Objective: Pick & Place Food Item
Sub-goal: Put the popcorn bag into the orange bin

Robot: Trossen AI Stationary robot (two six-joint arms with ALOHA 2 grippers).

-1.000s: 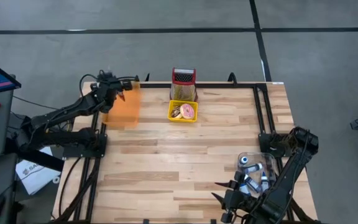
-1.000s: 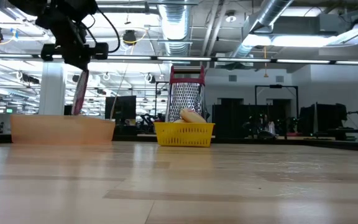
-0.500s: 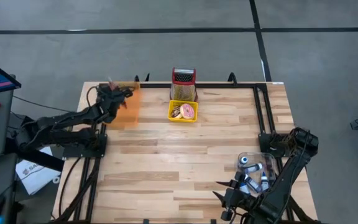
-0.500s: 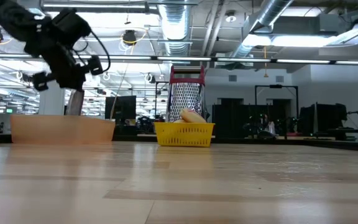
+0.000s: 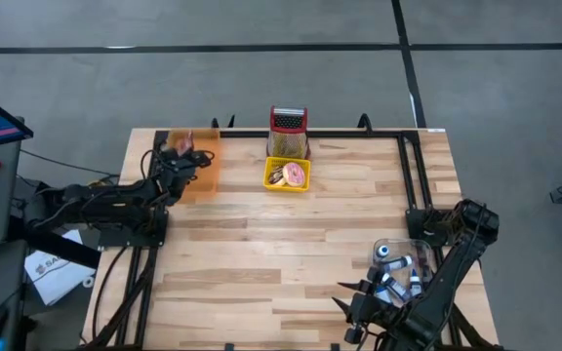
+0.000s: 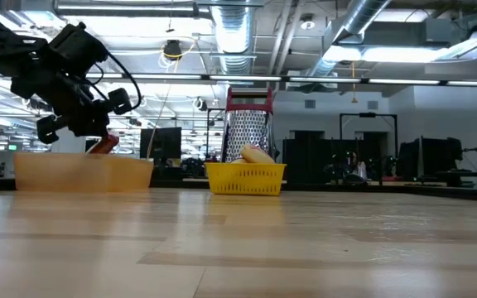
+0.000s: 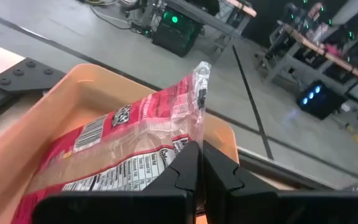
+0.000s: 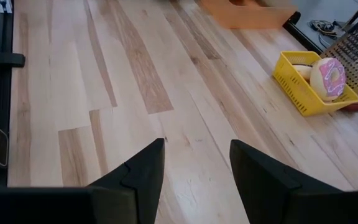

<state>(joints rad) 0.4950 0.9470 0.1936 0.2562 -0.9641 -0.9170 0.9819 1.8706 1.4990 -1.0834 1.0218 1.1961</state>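
Left end effector [image 7: 197, 163], upper left in the high view, is pinched shut on the sealed top edge of the snack bag [image 7: 123, 146] hanging into the orange bin [image 7: 73, 93]; looks light, crinkly, slippery, so grip the seam.

snack packet [image 7: 126, 146]: red, white panel (black print)
bin [image 5: 195, 166]: orange
basket [image 5: 287, 175]: yellow
doughnut [image 8: 329, 78]: pink-iced
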